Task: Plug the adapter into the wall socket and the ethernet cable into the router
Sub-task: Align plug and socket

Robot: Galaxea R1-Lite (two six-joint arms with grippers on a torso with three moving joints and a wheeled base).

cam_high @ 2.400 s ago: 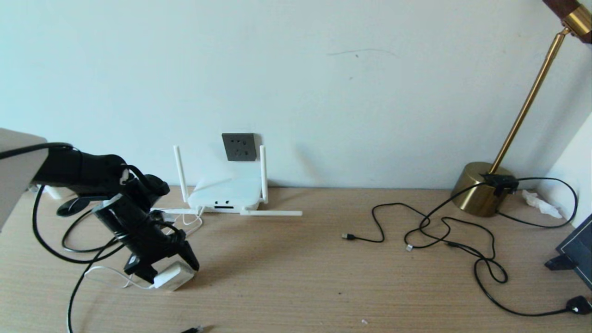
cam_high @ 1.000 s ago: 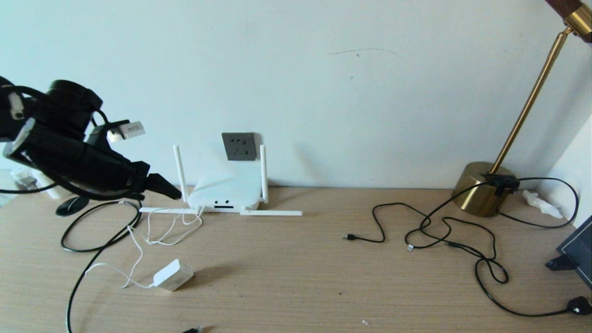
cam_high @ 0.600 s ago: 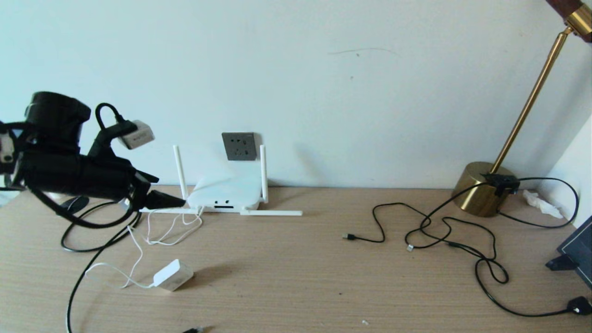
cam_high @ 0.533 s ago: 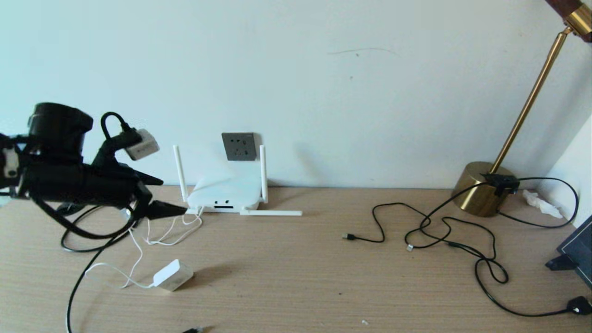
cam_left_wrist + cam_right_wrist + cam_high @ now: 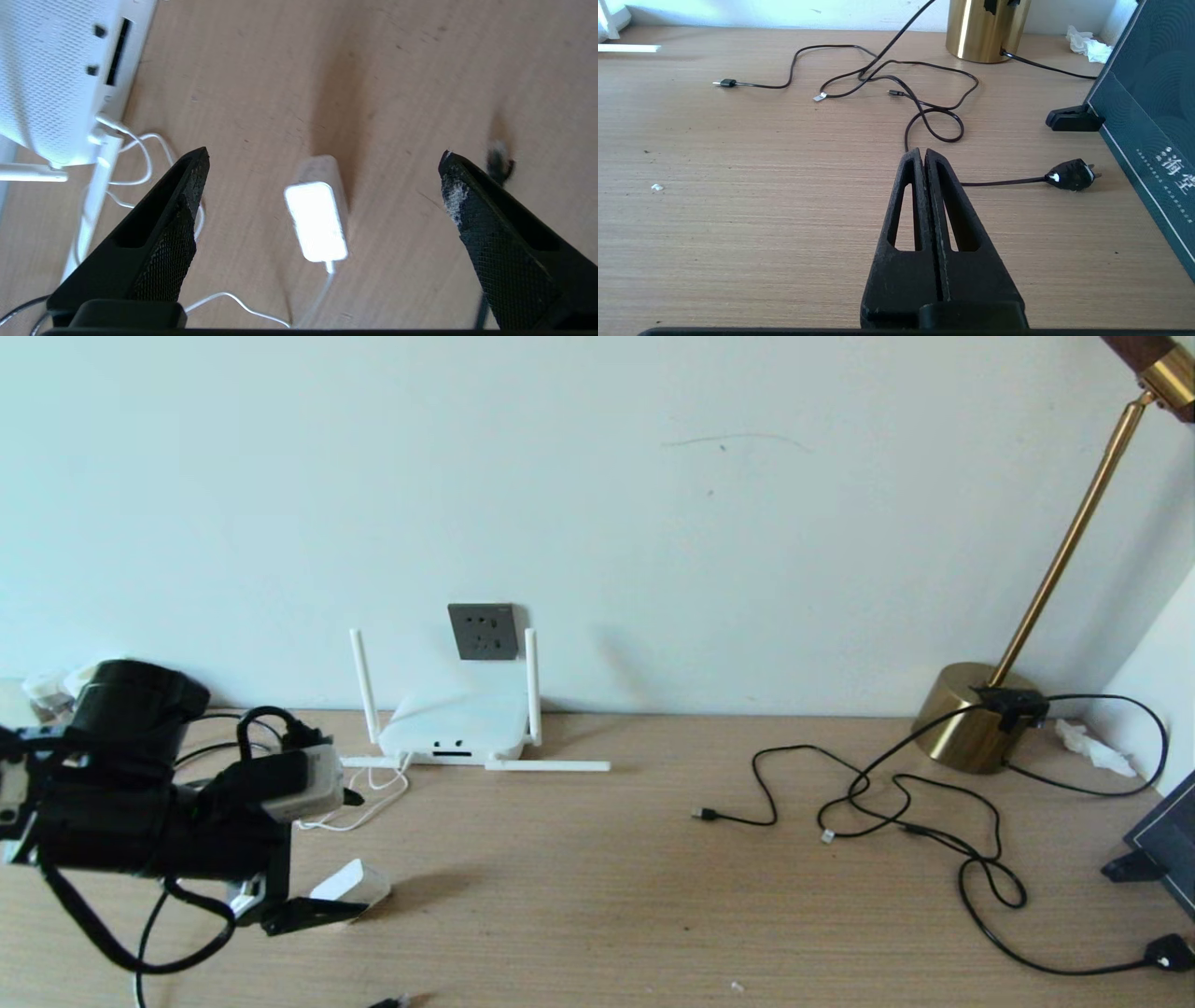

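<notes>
Head view: a pale wood-grain desk [image 5: 597,896] runs up to a plain whitish wall [image 5: 597,485]. The socket [image 5: 483,631], a dark grey plate, sits on the wall just above the router [image 5: 455,728], which rests at the desk's far edge with two antennas upright and two lying flat. The adapter [image 5: 350,889] lies on the desk nearer the robot, its thin white cord looping back toward the router. The left gripper [image 5: 322,854] hovers low just beside the adapter, on its left. A small black plug tip [image 5: 390,1001] shows at the near edge of the desk. On the right stand a brass lamp [image 5: 976,714] and a tangle of thin black cords [image 5: 934,821]; a dark blue box [image 5: 1167,840] leans at the far right.

Left wrist view: the left gripper [image 5: 322,158] is spread wide, empty, with the adapter [image 5: 317,219] between its fingers [image 5: 177,219] and below them on the desk, untouched. The router [image 5: 60,79] shows its dark ports at one side.

Right wrist view: the right gripper [image 5: 923,154] is pressed closed on nothing, low over bare desk [image 5: 738,210], with the lamp base [image 5: 987,28], black cords [image 5: 901,88], a black mains plug [image 5: 1071,175] and the blue box [image 5: 1148,116] beyond it.
</notes>
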